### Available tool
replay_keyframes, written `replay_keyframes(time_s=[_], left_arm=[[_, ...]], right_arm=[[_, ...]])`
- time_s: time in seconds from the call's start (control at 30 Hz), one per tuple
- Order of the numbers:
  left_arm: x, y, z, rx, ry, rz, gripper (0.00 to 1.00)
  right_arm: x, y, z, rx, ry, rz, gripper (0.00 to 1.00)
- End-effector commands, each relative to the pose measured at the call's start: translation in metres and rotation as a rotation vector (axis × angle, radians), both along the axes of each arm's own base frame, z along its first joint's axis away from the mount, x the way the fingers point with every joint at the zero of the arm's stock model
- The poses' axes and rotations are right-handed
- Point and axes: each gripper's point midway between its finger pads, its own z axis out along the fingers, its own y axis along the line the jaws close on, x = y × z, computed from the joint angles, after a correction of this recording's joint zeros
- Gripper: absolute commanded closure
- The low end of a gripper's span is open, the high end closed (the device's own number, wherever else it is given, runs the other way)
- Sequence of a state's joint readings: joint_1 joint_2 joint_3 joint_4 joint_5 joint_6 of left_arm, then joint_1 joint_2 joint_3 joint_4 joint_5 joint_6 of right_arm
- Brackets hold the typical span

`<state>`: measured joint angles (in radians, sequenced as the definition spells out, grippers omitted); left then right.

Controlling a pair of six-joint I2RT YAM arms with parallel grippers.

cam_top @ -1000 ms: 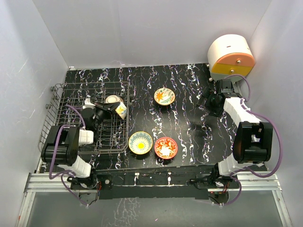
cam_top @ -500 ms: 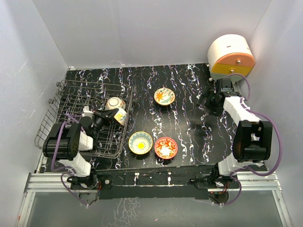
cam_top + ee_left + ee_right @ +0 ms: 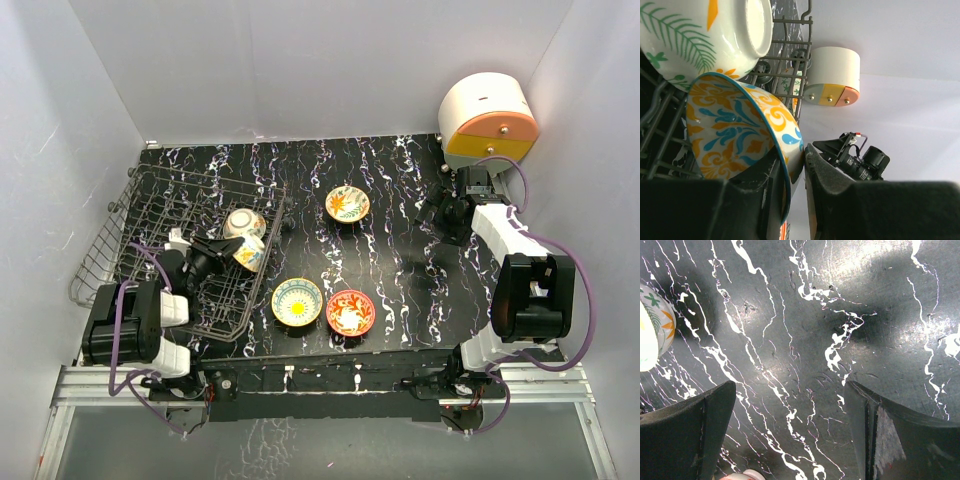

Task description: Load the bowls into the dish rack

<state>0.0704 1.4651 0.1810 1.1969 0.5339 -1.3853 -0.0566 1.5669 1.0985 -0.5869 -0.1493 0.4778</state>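
Left gripper (image 3: 792, 172): jaws pinch rim of blue-and-yellow bowl (image 3: 735, 130); fern-patterned bowl (image 3: 700, 35) just beyond tips | Right gripper (image 3: 790, 430): jaws wide, holding nothing, marbled table (image 3: 805, 315) between them.

R wrist view: right end effector (image 3: 790, 392) open wide above the table (image 3: 805, 300).
Both dark fingers (image 3: 692, 435) enter from the bottom corners, one at L and one at R, with bare table between them and nothing in the grip. Table surface is black w/ white marble-type veining and soft shadow patches. One bowl (image 3: 657, 315) sits at the L edge, partly cut off: cream outside w/ green leaf and orange motifs, well apart from both fingers. A small pale object (image 3: 746, 475) at the bottom edge can't be ID'd.
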Motion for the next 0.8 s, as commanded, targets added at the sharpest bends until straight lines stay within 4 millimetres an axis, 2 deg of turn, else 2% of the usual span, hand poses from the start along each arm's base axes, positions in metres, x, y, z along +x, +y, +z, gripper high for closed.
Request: replay_keyframes(time_s=[0.0,0.3,0.4,0.47,0.77], left_arm=[[-0.021,0.01,-0.048,0.074,0.153,0.015,0.81],[-0.033,0.016,-0.061,0.144,0.198,-0.004,0.76],[-0.039,0.02,-0.068,0.168,0.233,-0.008,0.67],[-0.04,0.024,-0.066,0.196,0.229,-0.008,0.62],[-0.049,0.034,-0.084,0.306,0.332,-0.045,0.53]], right_arm=[[0.012,-0.003,0.009,-0.006,-0.054,-0.002,0.08],[0.012,-0.001,0.008,0.003,-0.054,0.004,0.08],[0.011,0.0,0.008,0.008,-0.055,0.005,0.08],[0.011,0.0,0.007,0.008,-0.055,0.006,0.08],[0.011,0.001,0.007,0.012,-0.054,0.01,0.08]])
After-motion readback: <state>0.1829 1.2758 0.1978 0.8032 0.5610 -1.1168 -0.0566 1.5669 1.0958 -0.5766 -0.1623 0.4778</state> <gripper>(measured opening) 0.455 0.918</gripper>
